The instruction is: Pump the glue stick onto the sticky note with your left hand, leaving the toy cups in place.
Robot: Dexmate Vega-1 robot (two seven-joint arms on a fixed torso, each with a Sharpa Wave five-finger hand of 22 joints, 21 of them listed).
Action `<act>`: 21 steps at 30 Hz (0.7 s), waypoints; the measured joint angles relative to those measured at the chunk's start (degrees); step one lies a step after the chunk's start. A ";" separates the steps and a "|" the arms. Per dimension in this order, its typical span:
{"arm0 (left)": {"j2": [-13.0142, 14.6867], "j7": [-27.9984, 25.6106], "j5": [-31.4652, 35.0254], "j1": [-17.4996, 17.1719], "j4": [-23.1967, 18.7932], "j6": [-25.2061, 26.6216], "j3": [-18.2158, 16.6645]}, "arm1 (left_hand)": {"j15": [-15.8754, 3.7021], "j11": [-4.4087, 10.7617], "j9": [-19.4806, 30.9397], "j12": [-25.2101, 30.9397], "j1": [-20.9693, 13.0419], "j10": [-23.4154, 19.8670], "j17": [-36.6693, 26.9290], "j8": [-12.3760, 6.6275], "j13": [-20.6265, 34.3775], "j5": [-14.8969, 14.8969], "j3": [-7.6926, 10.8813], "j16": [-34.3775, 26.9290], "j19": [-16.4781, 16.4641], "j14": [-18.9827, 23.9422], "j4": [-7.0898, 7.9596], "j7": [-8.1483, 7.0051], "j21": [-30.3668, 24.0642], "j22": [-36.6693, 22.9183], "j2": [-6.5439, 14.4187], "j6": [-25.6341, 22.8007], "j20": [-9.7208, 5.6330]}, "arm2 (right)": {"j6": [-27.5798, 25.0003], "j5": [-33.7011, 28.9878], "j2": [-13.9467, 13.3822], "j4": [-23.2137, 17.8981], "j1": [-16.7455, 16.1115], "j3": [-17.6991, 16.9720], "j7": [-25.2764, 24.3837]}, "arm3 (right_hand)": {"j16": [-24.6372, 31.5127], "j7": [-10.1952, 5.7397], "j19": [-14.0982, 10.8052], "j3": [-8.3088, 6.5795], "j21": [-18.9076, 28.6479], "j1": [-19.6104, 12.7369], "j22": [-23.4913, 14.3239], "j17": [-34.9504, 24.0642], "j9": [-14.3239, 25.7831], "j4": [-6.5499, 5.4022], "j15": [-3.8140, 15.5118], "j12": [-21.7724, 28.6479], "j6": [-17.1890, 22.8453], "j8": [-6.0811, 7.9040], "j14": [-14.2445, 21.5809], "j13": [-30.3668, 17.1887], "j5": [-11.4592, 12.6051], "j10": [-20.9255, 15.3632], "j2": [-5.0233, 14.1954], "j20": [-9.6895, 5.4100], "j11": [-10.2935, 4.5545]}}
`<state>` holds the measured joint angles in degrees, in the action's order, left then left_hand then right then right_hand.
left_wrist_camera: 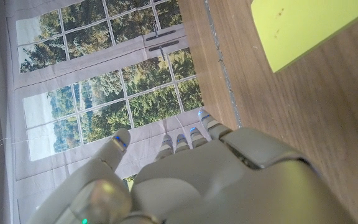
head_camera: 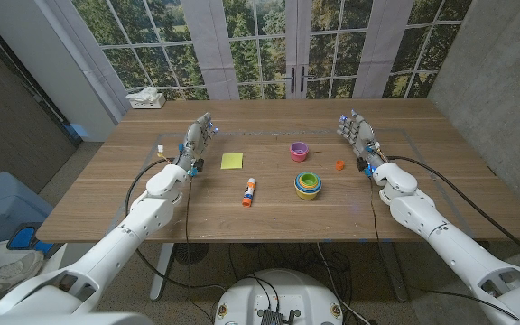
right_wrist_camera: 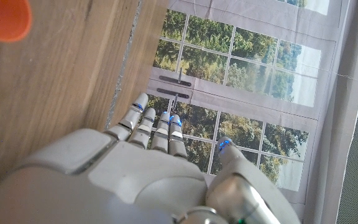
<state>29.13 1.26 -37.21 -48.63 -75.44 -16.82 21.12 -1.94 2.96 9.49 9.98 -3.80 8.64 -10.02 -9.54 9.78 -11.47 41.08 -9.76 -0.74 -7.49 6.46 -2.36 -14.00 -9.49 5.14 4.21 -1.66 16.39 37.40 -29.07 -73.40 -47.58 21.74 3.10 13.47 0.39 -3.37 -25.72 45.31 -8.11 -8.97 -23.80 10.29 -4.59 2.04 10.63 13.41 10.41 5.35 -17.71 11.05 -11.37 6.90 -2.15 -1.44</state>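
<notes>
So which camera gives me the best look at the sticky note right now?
The head view: the whole yellow sticky note lies flat on the table, beside the left hand and beyond the glue stick. The left wrist view catches just one corner of the note, cut off at the frame edge. The right wrist view gives nothing useful on it.

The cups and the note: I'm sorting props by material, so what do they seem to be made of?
Stacked cups, pink cup and small orange cup: likely moulded plastic, going by the bright solid colours and smooth rims. Note: thin matte yellow paper lying flat on the table, which looks like wood-grain board.
</notes>
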 measured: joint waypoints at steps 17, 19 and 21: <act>-0.57 -1.21 1.15 0.16 0.12 -0.99 0.15 | 0.19 0.00 -0.01 0.22 0.00 -0.01 0.16 -0.21 0.00 0.00 0.38 -0.22 0.00 -0.19 -0.09 0.00 0.00 0.00 0.00 -0.01 0.00 | 0.69 0.19 1.43 3.69 1.58 0.22 0.95 | 0.00 0.31 -0.83 -0.55 -0.28 -0.43 0.00 0.64 -0.01 -0.55 0.22 0.00 0.30 0.00 0.84 0.69 0.00 -0.20 0.43 -0.01 0.21; -0.69 -1.46 1.33 0.25 -0.23 -1.01 0.29 | 0.19 0.00 -0.01 0.22 0.00 -0.01 0.16 -0.21 0.00 0.00 0.38 -0.22 0.00 -0.19 -0.09 0.00 0.00 0.01 0.00 -0.01 0.00 | 1.88 0.05 1.61 4.14 1.72 0.22 1.34 | 0.00 0.31 -0.93 -0.72 -0.28 -0.43 0.01 0.70 -0.01 -0.38 0.07 0.00 0.30 0.00 1.17 0.70 0.00 -0.23 0.43 -0.11 0.24; -0.72 -1.66 1.47 0.31 -0.46 -1.01 0.35 | 0.19 0.00 -0.01 0.22 0.00 -0.01 0.16 -0.21 0.00 0.00 0.38 -0.22 0.00 -0.19 -0.09 0.00 0.00 0.01 0.00 -0.01 0.00 | 2.26 -0.07 1.75 4.50 1.80 0.22 1.35 | 0.00 0.31 -0.93 -0.78 -0.61 -0.43 0.00 0.70 -0.01 -0.31 0.00 0.00 0.30 0.00 1.24 0.85 0.00 -0.51 0.43 -0.11 0.52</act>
<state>28.41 -0.39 -35.74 -48.32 -75.90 -17.83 21.48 -1.75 2.96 9.48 10.20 -3.80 8.63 -9.86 -9.76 9.77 -11.47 41.45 -9.98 -0.74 -7.68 6.38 -2.36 -13.99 -9.48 5.14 4.20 -1.65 18.66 37.32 -27.32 -68.90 -45.78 21.96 4.45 13.47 0.70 -4.30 -26.51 44.70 -8.54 -8.97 -23.10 10.27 -4.90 2.04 10.63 13.71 10.41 6.59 -16.85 11.05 -11.88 7.33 -2.26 -0.92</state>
